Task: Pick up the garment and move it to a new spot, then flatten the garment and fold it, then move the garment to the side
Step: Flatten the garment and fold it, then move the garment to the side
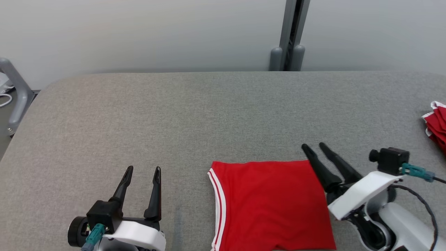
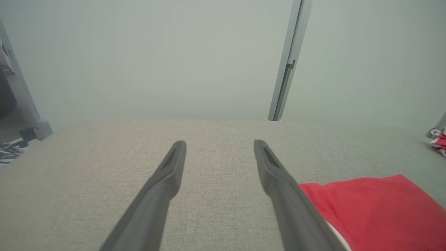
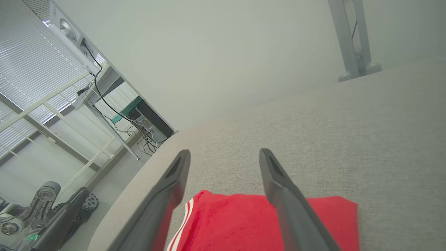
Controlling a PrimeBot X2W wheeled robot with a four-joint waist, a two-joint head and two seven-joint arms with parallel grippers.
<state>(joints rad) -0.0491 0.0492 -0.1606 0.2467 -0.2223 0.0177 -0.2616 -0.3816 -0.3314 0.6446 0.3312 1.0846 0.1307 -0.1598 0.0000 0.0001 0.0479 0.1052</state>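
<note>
Folded garment (image 1: 271, 205) is lying on the grey table (image 1: 174, 115), with both grippers' fingers spread apart.

I am looking down at a red rectangle with red-and-white striped trim running down its left edge. My right gripper (image 1: 313, 146) is hovering at its far right corner, pointing up and to the left; it is not touching the cloth. My left gripper (image 1: 144, 169) is sitting over bare table, well apart from the garment. Another red-and-white cloth (image 1: 437, 125) is poking in at the right edge.
</note>
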